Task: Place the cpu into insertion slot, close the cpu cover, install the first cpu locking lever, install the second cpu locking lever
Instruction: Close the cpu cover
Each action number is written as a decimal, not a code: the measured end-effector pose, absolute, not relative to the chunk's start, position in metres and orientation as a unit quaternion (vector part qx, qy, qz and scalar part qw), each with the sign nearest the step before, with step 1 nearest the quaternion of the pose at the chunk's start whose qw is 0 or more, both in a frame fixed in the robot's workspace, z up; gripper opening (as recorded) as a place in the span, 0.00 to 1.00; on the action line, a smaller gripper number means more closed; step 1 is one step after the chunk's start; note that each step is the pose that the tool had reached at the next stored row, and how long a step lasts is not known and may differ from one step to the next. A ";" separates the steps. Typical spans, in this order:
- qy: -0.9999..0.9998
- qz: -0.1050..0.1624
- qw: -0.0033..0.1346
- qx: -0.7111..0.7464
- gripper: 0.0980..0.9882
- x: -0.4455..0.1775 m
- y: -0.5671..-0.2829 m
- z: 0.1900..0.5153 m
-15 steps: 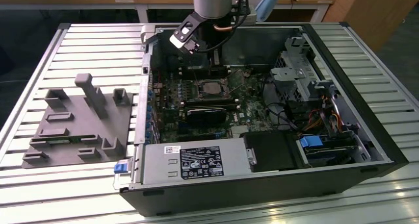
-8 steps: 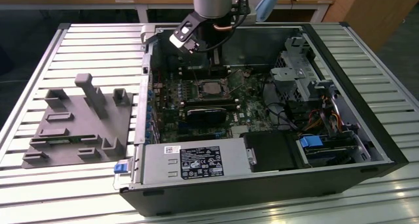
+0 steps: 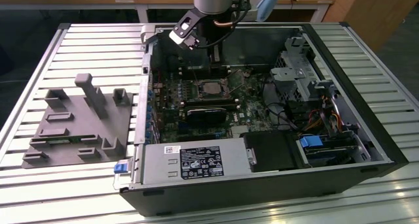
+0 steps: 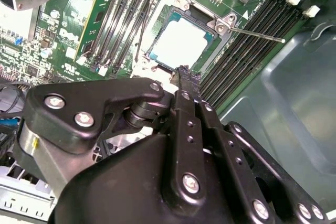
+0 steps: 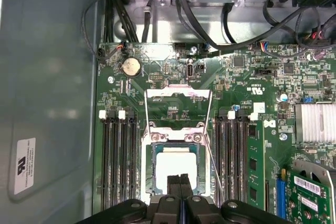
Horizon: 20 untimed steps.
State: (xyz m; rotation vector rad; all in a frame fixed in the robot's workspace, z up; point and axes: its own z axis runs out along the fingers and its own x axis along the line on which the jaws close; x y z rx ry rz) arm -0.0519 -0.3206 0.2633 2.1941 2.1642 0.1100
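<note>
Inside the open computer case point(image 3: 262, 185), the motherboard point(image 5: 247, 129) carries the insertion slot point(image 5: 148, 153), with its cpu cover point(image 5: 178, 93) lying flipped open. The cpu point(image 5: 176, 162) sits in the slot. It is probably light, stiff and fragile over the pins, and best held by opposite edges. The gripper point(image 5: 179, 178), pinched closed and empty, hovers over one edge.

The cpu point(image 5: 177, 167) has a smooth silver-grey metal top that shines bright, while the rim of the insertion slot point(image 5: 148, 156) and the thin cpu cover point(image 5: 178, 94) are bare silvery metal with a duller sheen. The gripper point(image 5: 180, 178) is matt black with shiny metal screw heads, and the motherboard point(image 5: 247, 93) is glossy green. The case wall point(image 5: 47, 77) looks like smooth grey painted metal, and the table point(image 3: 85, 52) is ribbed pale metal.
</note>
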 end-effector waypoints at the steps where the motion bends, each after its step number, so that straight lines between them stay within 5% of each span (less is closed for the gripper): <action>1: 0.701 0.036 0.029 0.711 0.00 -0.052 -0.321 0.263; 20: 0.702 0.035 0.028 0.711 0.00 -0.002 -0.321 0.263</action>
